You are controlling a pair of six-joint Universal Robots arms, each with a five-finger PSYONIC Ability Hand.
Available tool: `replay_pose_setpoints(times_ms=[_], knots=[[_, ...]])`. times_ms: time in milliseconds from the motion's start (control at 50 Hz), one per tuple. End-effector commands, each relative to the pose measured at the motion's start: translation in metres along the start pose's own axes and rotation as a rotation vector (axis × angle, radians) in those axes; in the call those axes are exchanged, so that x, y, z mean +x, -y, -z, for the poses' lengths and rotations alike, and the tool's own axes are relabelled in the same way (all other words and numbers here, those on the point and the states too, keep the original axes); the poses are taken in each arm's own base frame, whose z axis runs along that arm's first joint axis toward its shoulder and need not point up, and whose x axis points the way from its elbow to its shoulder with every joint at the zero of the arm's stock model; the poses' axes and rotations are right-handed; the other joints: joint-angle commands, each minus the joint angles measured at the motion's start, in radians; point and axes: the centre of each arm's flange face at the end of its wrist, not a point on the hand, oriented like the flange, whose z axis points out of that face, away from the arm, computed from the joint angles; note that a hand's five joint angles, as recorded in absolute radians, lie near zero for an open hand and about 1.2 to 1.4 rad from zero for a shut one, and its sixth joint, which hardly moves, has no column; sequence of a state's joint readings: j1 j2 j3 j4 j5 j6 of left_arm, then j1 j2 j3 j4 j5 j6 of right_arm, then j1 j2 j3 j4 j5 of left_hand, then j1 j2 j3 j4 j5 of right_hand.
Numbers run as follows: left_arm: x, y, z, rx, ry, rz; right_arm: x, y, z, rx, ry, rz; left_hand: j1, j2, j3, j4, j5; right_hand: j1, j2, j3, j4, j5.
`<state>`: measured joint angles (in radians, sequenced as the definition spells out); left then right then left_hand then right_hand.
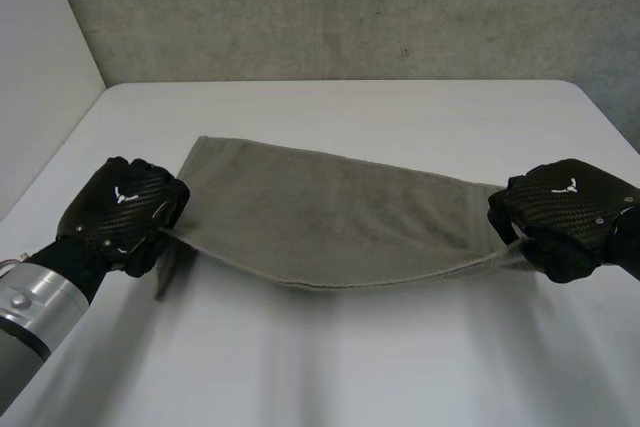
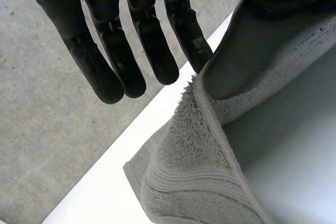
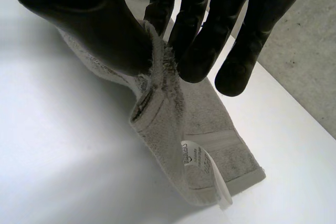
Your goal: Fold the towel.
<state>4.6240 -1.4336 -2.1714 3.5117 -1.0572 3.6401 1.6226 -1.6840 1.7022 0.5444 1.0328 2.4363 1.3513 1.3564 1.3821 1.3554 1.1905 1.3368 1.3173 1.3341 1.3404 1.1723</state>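
Head view: left hand (image 1: 125,209), right hand (image 1: 565,212) cover pinched towel (image 1: 330,217) corners.

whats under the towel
Beneath the lifted near edge of the towel, bare white table shows; anything under its far part, lying flat, is covered.

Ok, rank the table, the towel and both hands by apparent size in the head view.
1. table
2. towel
3. left hand and right hand: they look about alike, so I won't rank one over the other.
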Motion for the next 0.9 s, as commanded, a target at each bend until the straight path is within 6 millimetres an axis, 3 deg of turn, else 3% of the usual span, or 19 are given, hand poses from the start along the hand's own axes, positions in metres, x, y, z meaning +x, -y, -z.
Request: replay_pose_setpoints(times_ms=[20, 100, 240, 480, 620, 760, 900], knots=[[0.008, -0.024, -0.025, -0.019, -0.035, 0.015, 0.000, -0.007, -0.012, 0.015, 0.040, -0.025, 0.045, 0.040, 0.014, 0.041, 0.031, 0.059, 0.079, 0.062, 0.056, 0.049], [0.018, -0.037, -0.040, -0.024, -0.072, 0.030, 0.005, -0.013, -0.015, 0.017, 0.021, -0.049, 0.045, 0.040, 0.014, 0.041, 0.031, 0.059, 0.079, 0.062, 0.056, 0.049], [0.025, -0.054, -0.049, -0.069, -0.095, 0.050, 0.007, -0.021, -0.016, -0.002, 0.013, -0.071, 0.045, 0.040, 0.014, 0.041, 0.031, 0.059, 0.079, 0.062, 0.056, 0.049], [0.029, -0.069, -0.061, -0.093, -0.025, 0.034, 0.008, -0.031, -0.019, -0.011, -0.002, -0.084, -0.471, -0.476, -0.502, -0.475, -0.485, 0.059, 0.079, 0.062, 0.056, 0.049], [0.026, -0.070, -0.060, -0.111, 0.019, 0.025, 0.014, -0.033, -0.020, -0.002, -0.021, -0.089, -0.498, -0.503, -0.529, -0.502, -0.512, 0.059, 0.079, 0.062, 0.056, 0.049], [0.026, -0.071, -0.053, -0.130, 0.024, 0.032, 0.038, -0.037, -0.019, 0.005, -0.112, -0.137, -0.498, -0.503, -0.529, -0.502, -0.512, 0.059, 0.079, 0.062, 0.056, 0.049], [0.019, -0.052, -0.044, -0.080, 0.057, 0.011, 0.050, -0.039, -0.019, 0.032, -0.172, -0.171, -0.498, -0.503, -0.529, -0.502, -0.512, 0.059, 0.079, 0.062, 0.056, 0.049]])
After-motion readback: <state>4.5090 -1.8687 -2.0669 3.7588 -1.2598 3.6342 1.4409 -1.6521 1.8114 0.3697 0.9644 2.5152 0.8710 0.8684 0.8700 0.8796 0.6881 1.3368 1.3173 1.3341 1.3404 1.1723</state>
